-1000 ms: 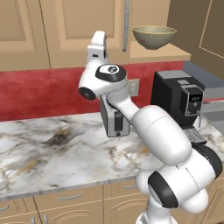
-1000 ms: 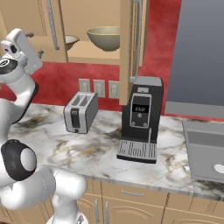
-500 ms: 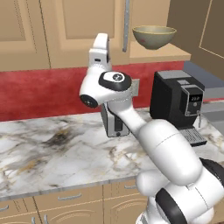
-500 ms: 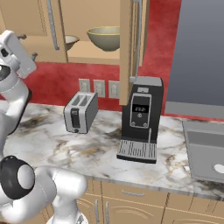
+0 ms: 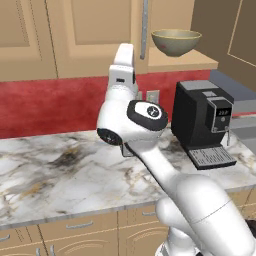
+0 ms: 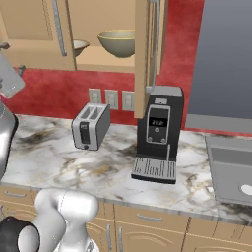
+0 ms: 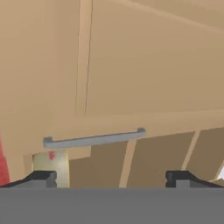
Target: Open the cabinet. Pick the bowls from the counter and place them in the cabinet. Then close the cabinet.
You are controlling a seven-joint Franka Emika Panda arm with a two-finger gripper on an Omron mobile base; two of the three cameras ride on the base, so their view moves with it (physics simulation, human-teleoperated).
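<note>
Pretty far along with this one, judging by the pics. Can spot the deeper olive bowl (image 6: 118, 43) up on the shelf of the cabinet (image 6: 106, 65), with the shallow bowl (image 6: 78, 47) just to its left and half tucked behind the left door (image 6: 29, 24). Seems safe to call the opening and both placings done, since nothing on the marble surface (image 6: 59, 162) but the toaster (image 6: 90, 126) and the coffee machine (image 6: 158, 133), with the sink (image 6: 231, 170) off to the right. Leaves just the closing, by the look of it. Worth noting the right door (image 6: 141, 59) standing wide open, edge-on in the right base view, so definitely needs a swing shut. Can't tell how far the left door is from shut, though it does look swung most of the way across. As for the fingers (image 7: 41, 178): spread wide apart, released, holding nothing. Looking along the hand, nothing between them but tan door panel and a long grey bar handle (image 7: 94, 139) a bit ahead, not touched. From the left base view, hand (image 5: 123, 65) raised high over the surface, pointing up, right beside the left door's handle (image 5: 144, 27). Guessing a move right toward the open right door comes up next, but only a guess.
</note>
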